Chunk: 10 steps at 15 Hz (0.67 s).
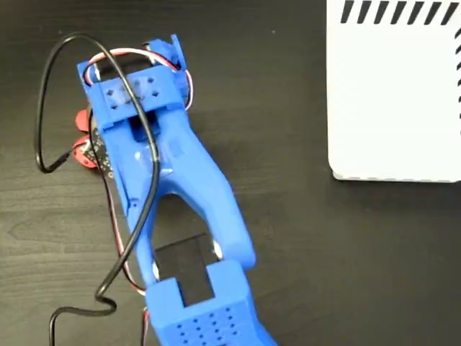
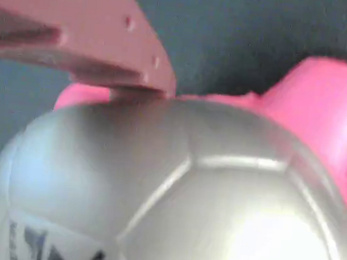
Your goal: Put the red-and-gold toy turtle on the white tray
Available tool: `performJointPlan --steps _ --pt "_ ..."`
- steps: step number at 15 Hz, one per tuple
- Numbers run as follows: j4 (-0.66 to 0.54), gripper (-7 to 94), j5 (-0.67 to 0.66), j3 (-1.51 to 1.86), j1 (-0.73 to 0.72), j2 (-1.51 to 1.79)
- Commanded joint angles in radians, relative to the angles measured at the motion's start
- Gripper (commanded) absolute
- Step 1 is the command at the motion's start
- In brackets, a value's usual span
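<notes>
The blue plastic gripper (image 1: 97, 140) covers the rubbery red-and-gold toy turtle (image 2: 180, 192) at nine o'clock; finger state unclear. The flat white striped tray (image 1: 392, 94) lies at two o'clock.

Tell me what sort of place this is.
Probably a hobby or lab robot workbench: a dark wood-grain table, a blue 3D-printed-looking arm with loose cables, and a white tray beside a toy turtle.
</notes>
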Motion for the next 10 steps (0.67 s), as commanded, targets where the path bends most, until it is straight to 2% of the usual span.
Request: performJointPlan --steps 1,2,3,8,10 --pt "-0.009 24 0.023 -0.017 -0.009 0.041" --pt "-0.018 11 0.035 -0.017 -0.009 0.041" --pt "-0.018 1 0.038 -0.017 -0.011 0.041" --pt "-0.021 0 0.103 -0.023 -0.018 0.067" --pt "0.025 0 0.150 -0.058 -0.026 0.107"
